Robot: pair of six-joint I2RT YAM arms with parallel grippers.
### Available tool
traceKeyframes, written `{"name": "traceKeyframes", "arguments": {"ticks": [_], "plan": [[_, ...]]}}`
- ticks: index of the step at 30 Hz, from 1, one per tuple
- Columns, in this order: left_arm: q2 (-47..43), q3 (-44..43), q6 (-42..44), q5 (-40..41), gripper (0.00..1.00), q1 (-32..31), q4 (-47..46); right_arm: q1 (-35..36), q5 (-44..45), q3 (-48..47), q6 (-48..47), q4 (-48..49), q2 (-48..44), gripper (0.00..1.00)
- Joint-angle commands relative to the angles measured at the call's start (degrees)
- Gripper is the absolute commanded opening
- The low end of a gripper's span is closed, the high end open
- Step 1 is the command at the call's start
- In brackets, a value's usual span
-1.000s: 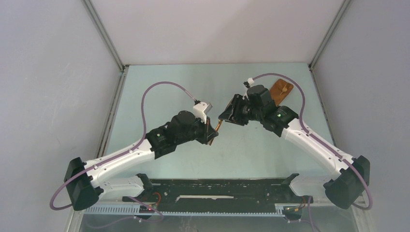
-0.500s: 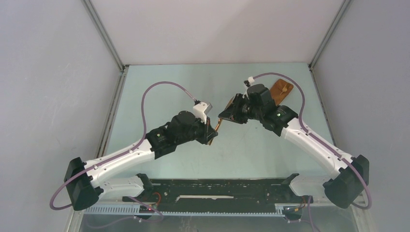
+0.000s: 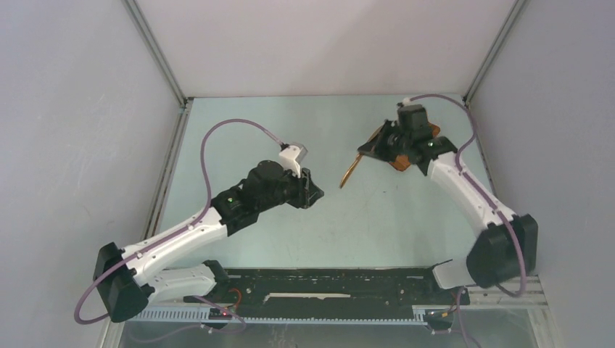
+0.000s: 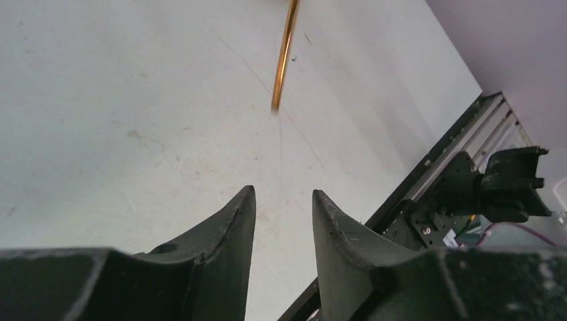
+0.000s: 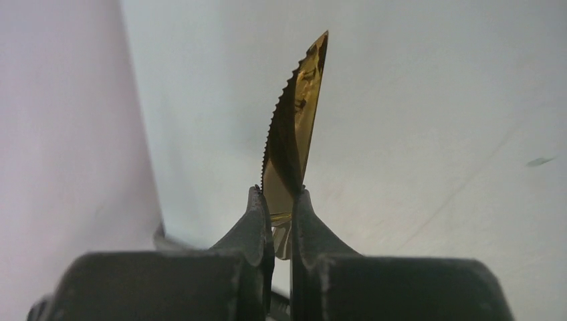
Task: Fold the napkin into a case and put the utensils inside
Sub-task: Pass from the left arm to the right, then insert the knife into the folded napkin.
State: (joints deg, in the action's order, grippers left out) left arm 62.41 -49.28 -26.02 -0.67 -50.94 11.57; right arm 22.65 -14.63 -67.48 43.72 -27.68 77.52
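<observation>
One knife [image 5: 294, 127] between right fingers [image 5: 257, 224], one case [image 3: 397, 162]

Pale-green flat table [image 3: 304, 130], arms coming in from the near edge. Black two-finger left gripper [image 3: 318, 194] mid-table, a little left of centre. Black two-finger right gripper [image 3: 365, 152] farther back and to its right. Slim shiny gold serrated metal knife [image 3: 351, 172] between the right fingers, free end pointing near-left toward the left gripper, apart from it. Rust-orange cloth case [image 3: 399, 161] on the table far right, beneath the right wrist, mostly hidden. Long black metal rail [image 3: 326, 279] along the near edge, between the arm bases.
</observation>
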Motion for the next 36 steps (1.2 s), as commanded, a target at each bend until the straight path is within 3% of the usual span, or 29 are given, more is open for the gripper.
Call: {"name": "traceKeyframes", "arguments": {"ticks": [1, 9, 17, 21, 26, 29, 30, 32, 34, 36], "plan": [[-3.29, 1.72, -0.11, -5.04, 0.43, 4.57, -1.97, -11.22, 2.24, -7.97, -9.33, -2.24, 7.84, 0.00], [1.61, 3.55, 1.90, -8.04, 0.45, 4.98, -4.15, -25.45, 7.60, -24.52, -13.77, -5.44, 27.62, 0.00], [8.81, 2.97, 1.70, -11.64, 0.43, 4.85, -10.09, -31.43, 9.84, -50.59, -17.17, -14.15, 45.39, 0.00], [11.37, 2.34, 1.61, -13.00, 0.43, 4.80, -10.86, -33.19, 10.23, -59.33, -18.11, -17.66, 51.71, 0.00], [12.76, 1.75, 1.70, -13.40, 0.42, 4.83, -11.04, -34.32, 7.88, -61.95, -18.92, -17.63, 53.97, 0.00], [13.84, 1.45, 1.70, -13.71, 0.42, 4.85, -11.29, -34.60, -0.31, -59.70, -20.44, -14.50, 53.11, 0.00], [14.40, 1.20, 1.57, -14.05, 0.42, 4.81, -11.31, -34.65, -3.30, -58.72, -20.82, -12.14, 52.61, 0.01], [15.10, 0.87, 1.28, -15.00, 0.42, 4.80, -11.35, -34.86, -7.89, -60.30, -22.30, -10.70, 53.50, 0.18], [15.28, 0.93, 0.99, -15.39, 0.42, 4.86, -11.36, -34.72, -2.77, -64.73, -24.75, -14.51, 56.89, 0.29], [15.12, 0.94, 1.08, -15.42, 0.42, 4.82, -11.31, -34.82, -0.39, -68.89, -24.94, -17.75, 60.44, 0.33]]}}
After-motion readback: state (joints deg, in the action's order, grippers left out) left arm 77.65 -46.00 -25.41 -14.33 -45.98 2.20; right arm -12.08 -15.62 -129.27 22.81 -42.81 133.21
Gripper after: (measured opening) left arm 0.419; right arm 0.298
